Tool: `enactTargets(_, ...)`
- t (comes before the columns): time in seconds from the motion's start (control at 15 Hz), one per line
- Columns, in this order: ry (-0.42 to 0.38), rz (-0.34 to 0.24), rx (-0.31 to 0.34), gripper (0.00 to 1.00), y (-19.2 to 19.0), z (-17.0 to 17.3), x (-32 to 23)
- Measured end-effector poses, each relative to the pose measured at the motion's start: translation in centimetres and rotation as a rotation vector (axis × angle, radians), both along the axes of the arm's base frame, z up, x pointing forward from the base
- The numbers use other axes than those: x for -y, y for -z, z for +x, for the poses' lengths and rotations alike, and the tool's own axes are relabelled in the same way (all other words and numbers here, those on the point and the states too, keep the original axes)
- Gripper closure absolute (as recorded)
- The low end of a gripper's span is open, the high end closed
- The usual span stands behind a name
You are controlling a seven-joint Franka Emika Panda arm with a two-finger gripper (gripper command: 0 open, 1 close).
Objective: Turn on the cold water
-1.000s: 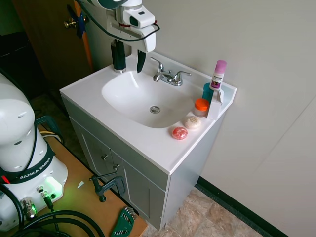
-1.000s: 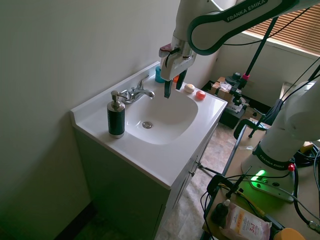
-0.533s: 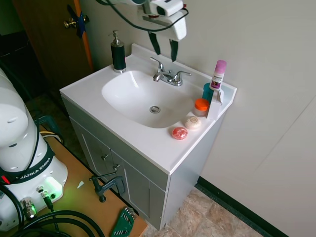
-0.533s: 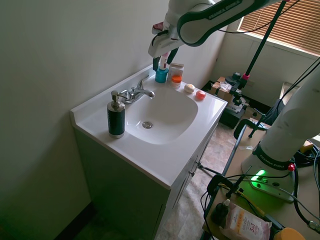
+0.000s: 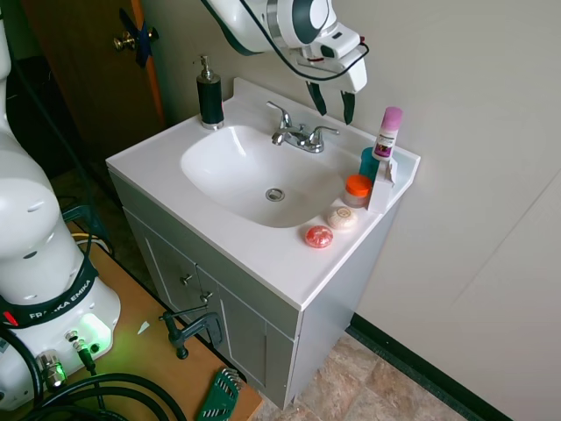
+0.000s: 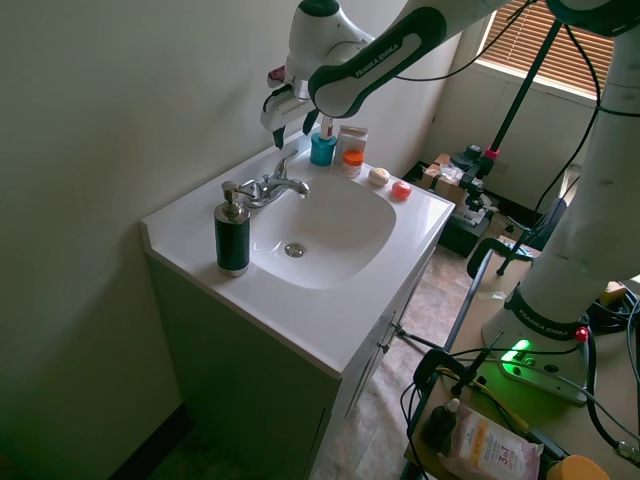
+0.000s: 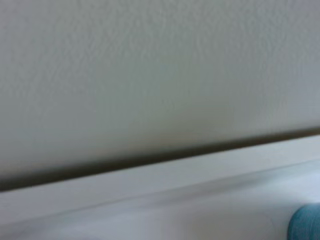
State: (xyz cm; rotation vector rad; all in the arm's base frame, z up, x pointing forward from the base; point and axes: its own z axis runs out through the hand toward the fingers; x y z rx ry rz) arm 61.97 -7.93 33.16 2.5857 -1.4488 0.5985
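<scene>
Your gripper (image 5: 333, 101) hangs empty, jaws apart, above and just behind the faucet (image 5: 296, 134). The cold handle (image 5: 321, 133) sits on the faucet's side nearest the pink-capped bottle (image 5: 387, 132); drift that way and you'll topple it.

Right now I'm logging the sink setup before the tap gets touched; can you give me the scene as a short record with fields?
hand: open, empty, in the air above the counter behind the faucet, touching nothing
faucet: chrome, two handles, no water seen running
cold handle: neither handle has a visible marking
sink basin: white, nothing in it
soap dispenser: dark, upright at the back corner
other items: pink-capped bottle, orange-lidded jar, two round soaps
wrist view: blurred wall and backsplash, teal object in the corner
</scene>
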Motion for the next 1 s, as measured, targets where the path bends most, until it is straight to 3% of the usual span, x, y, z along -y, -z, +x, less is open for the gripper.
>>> enactTargets(0.47,0.02,-0.009,-0.043,0.0,3.8,-1.1,1.7)
enactTargets(0.87,0.014,0.041,-0.085,0.0,3.9,-7.8,-0.1)
enactTargets(1.0,0.004,0.088,-0.106,0.0,3.7,-10.5,-2.0)
